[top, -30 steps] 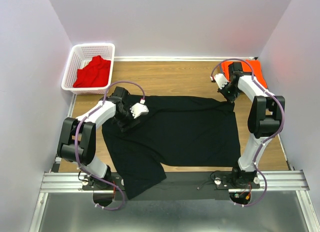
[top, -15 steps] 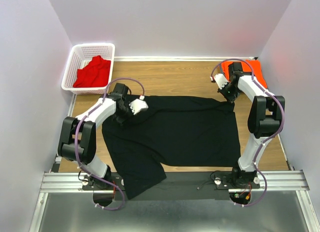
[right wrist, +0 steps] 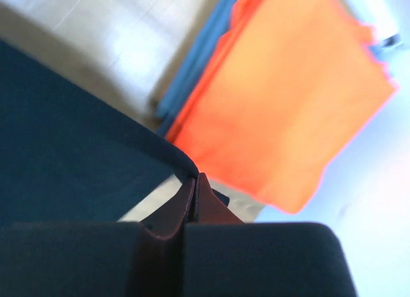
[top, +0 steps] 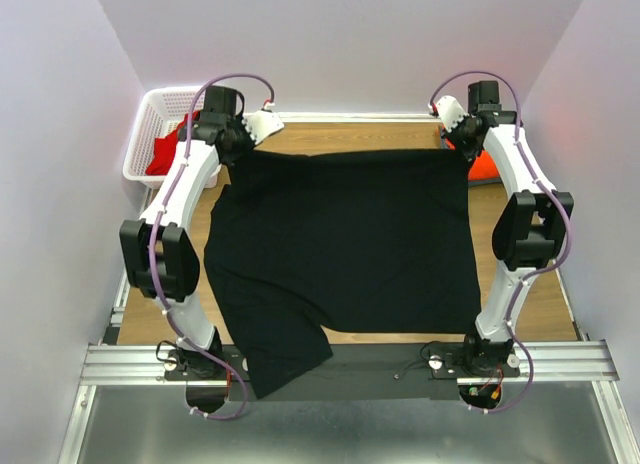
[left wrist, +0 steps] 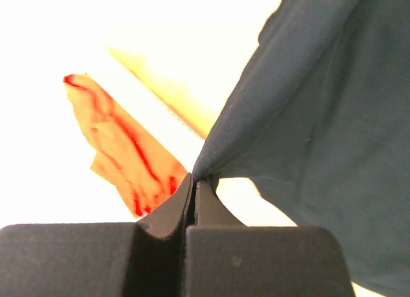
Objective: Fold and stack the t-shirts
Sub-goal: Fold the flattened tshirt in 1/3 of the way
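The large black t-shirt is stretched out over the table, its far edge raised and its near hem draping over the front rail. My left gripper is shut on the shirt's far left corner; the jaws pinch the cloth tight. On the other side, my right gripper is shut on the far right corner, with black cloth caught at its tips. The orange t-shirt lies folded at the far right. The red t-shirt sits in the basket, behind the left arm.
The white mesh basket stands at the far left corner. A blue cloth edge shows under the orange shirt. White walls close in on three sides. A metal rail runs along the front edge.
The left gripper has shut on the black shirt's far left corner. Both arms have swung toward the back wall, lifting and stretching the shirt's far edge flat.
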`<state>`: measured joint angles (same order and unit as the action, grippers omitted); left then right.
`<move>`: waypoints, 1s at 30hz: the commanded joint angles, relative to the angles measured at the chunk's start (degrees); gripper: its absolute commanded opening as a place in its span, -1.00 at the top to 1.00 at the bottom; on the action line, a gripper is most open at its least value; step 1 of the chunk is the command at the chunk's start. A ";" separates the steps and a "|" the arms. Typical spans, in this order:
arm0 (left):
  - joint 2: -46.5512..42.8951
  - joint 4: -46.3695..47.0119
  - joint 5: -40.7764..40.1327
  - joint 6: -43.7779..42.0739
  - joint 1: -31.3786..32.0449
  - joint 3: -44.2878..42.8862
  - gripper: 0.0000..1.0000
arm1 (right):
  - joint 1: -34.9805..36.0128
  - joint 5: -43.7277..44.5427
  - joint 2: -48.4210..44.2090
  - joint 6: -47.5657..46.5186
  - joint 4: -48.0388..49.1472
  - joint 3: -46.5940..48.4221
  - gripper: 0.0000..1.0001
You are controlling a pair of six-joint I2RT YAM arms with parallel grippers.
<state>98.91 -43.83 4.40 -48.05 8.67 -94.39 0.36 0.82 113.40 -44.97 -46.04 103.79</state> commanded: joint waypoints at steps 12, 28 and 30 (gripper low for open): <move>11.39 9.03 -7.31 -0.99 -2.07 -13.10 1.00 | -0.10 3.58 10.61 -1.96 1.83 12.49 0.99; -0.29 7.28 -3.10 -4.94 -2.60 2.63 1.00 | -0.10 0.50 -0.28 -2.49 2.18 -3.58 0.99; -1.52 6.83 -2.56 -5.12 -2.60 4.03 1.00 | -0.10 0.24 -1.87 -2.66 2.19 -5.17 0.99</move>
<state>102.85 -36.03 0.45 -51.68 6.94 -91.81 0.36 1.80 115.57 -46.61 -43.83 100.90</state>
